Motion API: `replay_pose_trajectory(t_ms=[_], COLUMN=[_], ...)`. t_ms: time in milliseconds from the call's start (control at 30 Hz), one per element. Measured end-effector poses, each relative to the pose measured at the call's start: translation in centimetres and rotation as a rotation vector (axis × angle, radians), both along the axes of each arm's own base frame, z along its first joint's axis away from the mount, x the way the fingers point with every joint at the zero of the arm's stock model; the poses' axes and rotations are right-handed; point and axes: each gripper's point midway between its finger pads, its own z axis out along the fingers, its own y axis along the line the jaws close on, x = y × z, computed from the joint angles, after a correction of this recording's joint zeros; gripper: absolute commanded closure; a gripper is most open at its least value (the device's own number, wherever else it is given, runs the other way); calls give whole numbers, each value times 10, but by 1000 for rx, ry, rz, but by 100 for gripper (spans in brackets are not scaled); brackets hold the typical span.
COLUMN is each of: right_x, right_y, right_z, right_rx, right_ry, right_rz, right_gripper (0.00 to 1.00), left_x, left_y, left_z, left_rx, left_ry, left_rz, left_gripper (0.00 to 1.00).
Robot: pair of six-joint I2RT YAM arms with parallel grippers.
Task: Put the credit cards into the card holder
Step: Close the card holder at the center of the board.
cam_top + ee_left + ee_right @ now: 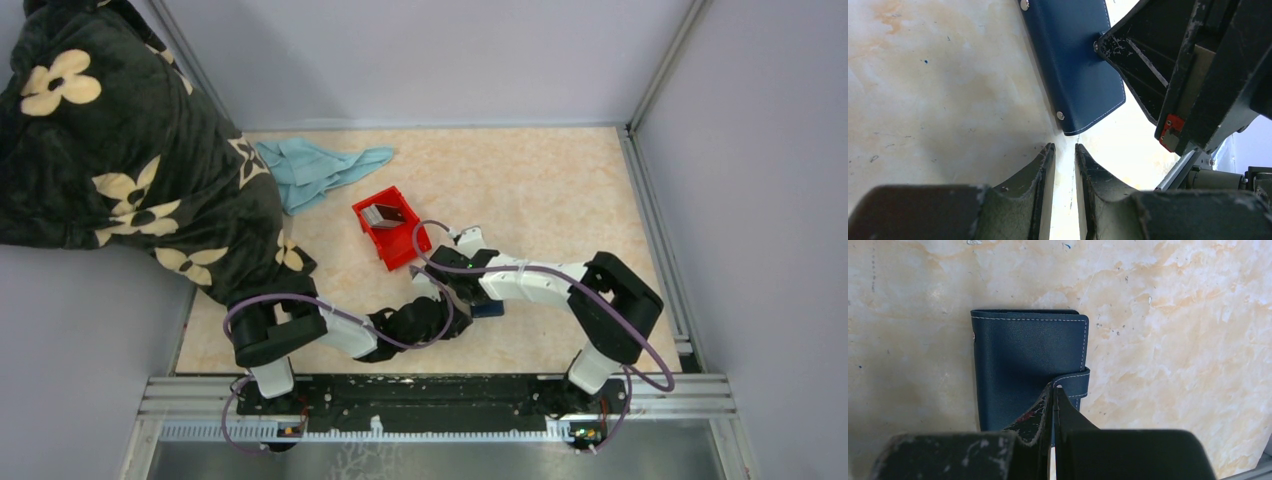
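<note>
left gripper (pixel 1064 148): scuffed dark jaws a slit apart, grasping nothing; card holder corner just beyond the tips
right gripper (pixel 1053 388): jaws clenched, tips at the snap tab (pixel 1075 382); cannot tell if the tab is pinched
card holder (pixel 1023 355): navy stitched leather, rectangular, closed, flat on marbled beige table (pixel 1173 315), between both grippers
credit cards (pixel 383 213): thin, flat, tan/grey, in red plastic bin (pixel 400 252), farther out
cloth (pixel 320 170): crumpled teal, far left

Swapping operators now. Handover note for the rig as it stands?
Left gripper: slightly open, empty, at a corner of the card holder.
Right gripper: shut, tips at the holder's snap tab; can't tell if it pinches the tab.
Holder: folded shut, lying flat between both grippers.
Credit cards: in the red bin, no gripper near them.
Done: nothing visible.
Left: open the holder, fetch the cards, slot them in.
</note>
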Motion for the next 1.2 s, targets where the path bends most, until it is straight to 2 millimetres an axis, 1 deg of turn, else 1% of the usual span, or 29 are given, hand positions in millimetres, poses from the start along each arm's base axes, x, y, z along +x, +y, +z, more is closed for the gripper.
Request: replay_pose_trajectory(t_ms=[167, 267, 367, 433, 567, 633, 767, 1000, 1200], right_x=[1, 1, 1, 1, 1, 1, 1, 1, 2], right_y=[2, 3, 3, 3, 3, 3, 4, 5, 6], right_z=[-1, -2, -2, -2, -1, -1, -2, -2, -3], right_rx=[-20, -31, -36, -36, -36, -36, -37, -38, -52], right_ry=[14, 19, 22, 23, 24, 24, 29, 34, 44], right_rz=[12, 18, 22, 22, 22, 23, 24, 31, 42], right_gripper=[100, 100, 100, 100, 100, 100, 100, 100, 100], left_x=[3, 9, 17, 23, 37, 43, 49, 45, 43], left_y=[3, 15, 28, 32, 35, 34, 24, 2, -4], left_z=[0, 1, 0, -1, -3, -3, -3, -3, -3], left_rx=[3, 23, 59, 74, 83, 72, 22, -60, -98], left_ry=[-1, -17, -43, -55, -72, -79, -78, -60, -48], left_rz=[30, 83, 136, 153, 176, 178, 160, 88, 65], left_gripper=[71, 72, 81, 87, 94, 97, 98, 98, 98])
